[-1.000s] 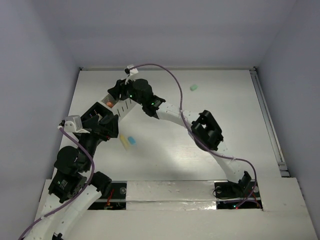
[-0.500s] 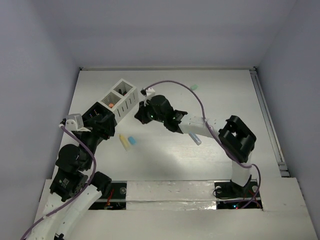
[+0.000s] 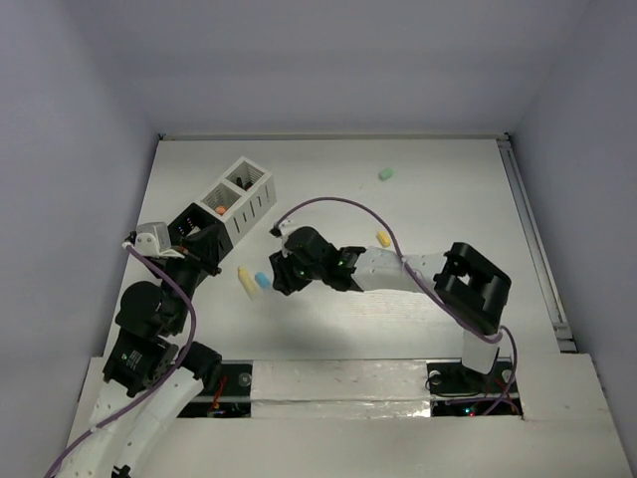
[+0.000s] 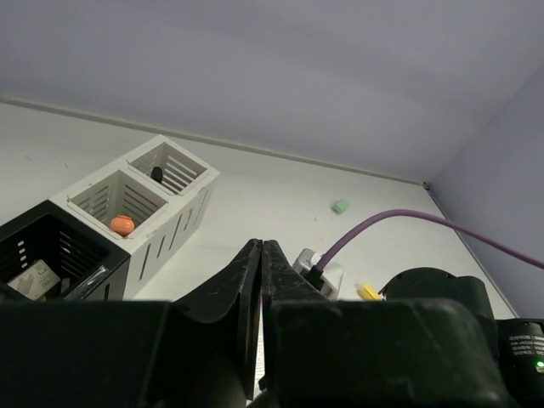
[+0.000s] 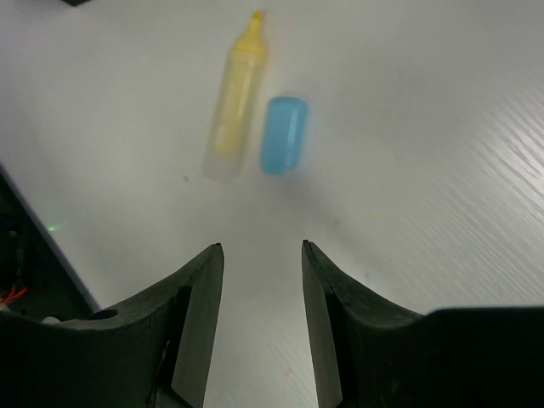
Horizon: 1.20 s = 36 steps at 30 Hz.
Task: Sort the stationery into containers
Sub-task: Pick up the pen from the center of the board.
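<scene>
Stationery lies scattered on the white table (image 3: 448, 179). A yellow marker (image 5: 235, 93) and a blue stub (image 5: 283, 134) sit side by side, just ahead of our right gripper (image 5: 262, 248), whose jaws stand spread and empty. A green piece (image 3: 385, 173) sits well apart, toward the far edge. Our left gripper (image 4: 261, 255) has its jaws pressed together on nothing, near the black box (image 4: 51, 246) — just beside that stands the white box (image 4: 183, 212). An orange piece (image 4: 121, 224) rests in its nearer compartment; the farther one holds something dark — perhaps a black piece.
</scene>
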Motion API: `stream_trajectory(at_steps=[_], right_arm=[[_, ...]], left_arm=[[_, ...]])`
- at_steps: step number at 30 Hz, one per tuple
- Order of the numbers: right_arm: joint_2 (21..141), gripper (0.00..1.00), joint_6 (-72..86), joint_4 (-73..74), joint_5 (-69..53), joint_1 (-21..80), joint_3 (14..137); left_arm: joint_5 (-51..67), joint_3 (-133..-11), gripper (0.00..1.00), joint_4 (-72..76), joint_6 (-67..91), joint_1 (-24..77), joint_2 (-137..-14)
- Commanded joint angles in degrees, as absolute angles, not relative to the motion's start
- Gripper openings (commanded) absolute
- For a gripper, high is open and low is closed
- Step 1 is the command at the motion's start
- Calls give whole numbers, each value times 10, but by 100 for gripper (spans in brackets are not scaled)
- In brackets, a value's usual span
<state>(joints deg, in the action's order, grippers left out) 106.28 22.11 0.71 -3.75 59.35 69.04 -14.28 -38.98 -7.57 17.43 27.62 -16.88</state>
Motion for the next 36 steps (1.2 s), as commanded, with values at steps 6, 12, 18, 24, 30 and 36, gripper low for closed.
stream_trajectory(at_steps=[6, 12, 18, 24, 30, 36], right_arm=[[1166, 48, 174, 78, -18, 636, 894], [1263, 48, 149, 148, 10, 636, 1015], [1334, 47, 141, 214, 27, 636, 1128], [1370, 47, 141, 246, 31, 636, 1169], [1391, 46, 142, 267, 38, 642, 1184], [1404, 34, 141, 285, 55, 652, 1192]], left_arm=[[-140, -390, 11, -51, 176, 267, -159], [-134, -391, 18, -50, 176, 267, -148], [-120, -389, 19, -47, 174, 267, -142], [-117, -390, 20, -47, 174, 267, -138], [-114, -388, 21, -47, 175, 267, -134], [-115, -389, 17, -47, 176, 262, -137]])
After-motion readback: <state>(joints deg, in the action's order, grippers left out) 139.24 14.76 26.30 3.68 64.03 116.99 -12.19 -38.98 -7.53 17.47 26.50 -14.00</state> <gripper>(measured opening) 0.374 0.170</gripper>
